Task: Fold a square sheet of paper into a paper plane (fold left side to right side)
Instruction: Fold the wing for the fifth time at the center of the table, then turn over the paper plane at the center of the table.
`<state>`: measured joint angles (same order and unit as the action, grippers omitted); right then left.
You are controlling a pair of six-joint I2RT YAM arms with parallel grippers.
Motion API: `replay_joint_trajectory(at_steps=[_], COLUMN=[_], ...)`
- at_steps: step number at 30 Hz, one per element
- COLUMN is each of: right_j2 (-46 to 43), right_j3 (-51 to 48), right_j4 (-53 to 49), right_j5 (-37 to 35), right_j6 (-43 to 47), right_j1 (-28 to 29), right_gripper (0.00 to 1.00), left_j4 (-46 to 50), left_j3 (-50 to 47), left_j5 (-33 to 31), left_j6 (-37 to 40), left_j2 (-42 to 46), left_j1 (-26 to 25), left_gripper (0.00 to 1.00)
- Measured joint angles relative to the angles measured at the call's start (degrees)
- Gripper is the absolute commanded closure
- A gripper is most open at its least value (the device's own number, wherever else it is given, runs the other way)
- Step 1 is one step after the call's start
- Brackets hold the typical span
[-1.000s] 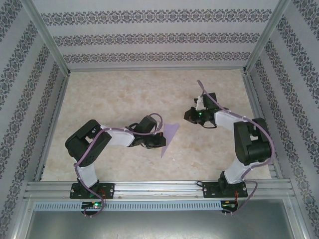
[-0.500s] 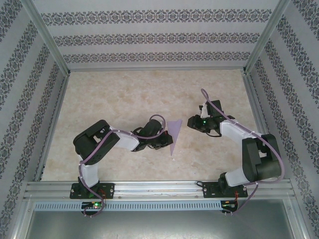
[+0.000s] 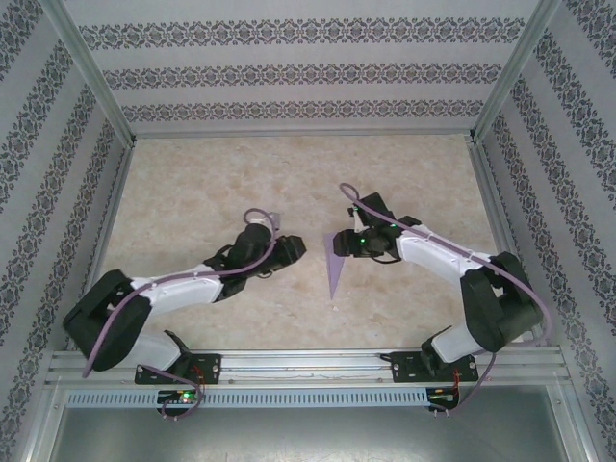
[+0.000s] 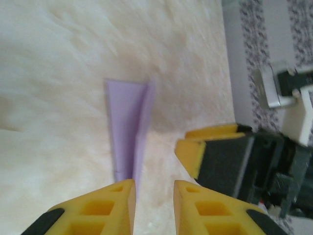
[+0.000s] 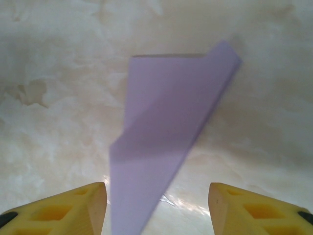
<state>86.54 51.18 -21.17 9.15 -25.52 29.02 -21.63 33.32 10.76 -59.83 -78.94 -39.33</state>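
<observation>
Marbled tabletop (image 3: 212,192), patterned walls | paper plane (image 3: 334,267) lying mid-table between both grippers; point toward arm bases | left gripper (image 4: 154,188): jaws slightly parted, empty; just beside plane | right gripper (image 5: 156,190): jaws wide apart, gripping nothing; plane's narrow end between them

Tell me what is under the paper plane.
The paper plane rests on the marbled table; nothing else shows at its edges. The patch directly beneath is covered by the paper.

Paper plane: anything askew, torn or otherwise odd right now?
The paper plane lies on the table with no tear showing, but not flat: in the right wrist view the flap at its wide end's right corner lifts off the layer beneath, so that fold looks sprung rather than creased down.
</observation>
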Motion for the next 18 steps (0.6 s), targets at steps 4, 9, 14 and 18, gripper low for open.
replay_joint_trajectory(at_steps=[4, 9, 14, 18], right_j2=[4.68, 9.84, 12.52, 12.44], right_j3=[3.37, 5.99, 6.84, 6.84], right_j4=[-0.94, -2.21, -3.34, -4.11], right_j5=[-3.37, -6.45, -8.94, -10.25], right_j6=[-0.17, -0.24, -0.46, -1.05], right_j1=[4.09, 6.95, 7.63, 7.63], right_gripper=[0.37, 0.36, 0.47, 0.64], left_j4=[5.7, 11.54, 15.15, 17.94], left_j3=[-3.91, -5.64, -5.7, -5.7], left_j5=[-2.1, -3.74, -5.42, -6.71], left_j6=[1.11, 2.23, 3.13, 4.2], left_j2=[5.31, 10.29, 14.14, 15.85], left_j1=[3.02, 4.07, 4.61, 4.63], left_gripper=[0.72, 0.71, 0.71, 0.71])
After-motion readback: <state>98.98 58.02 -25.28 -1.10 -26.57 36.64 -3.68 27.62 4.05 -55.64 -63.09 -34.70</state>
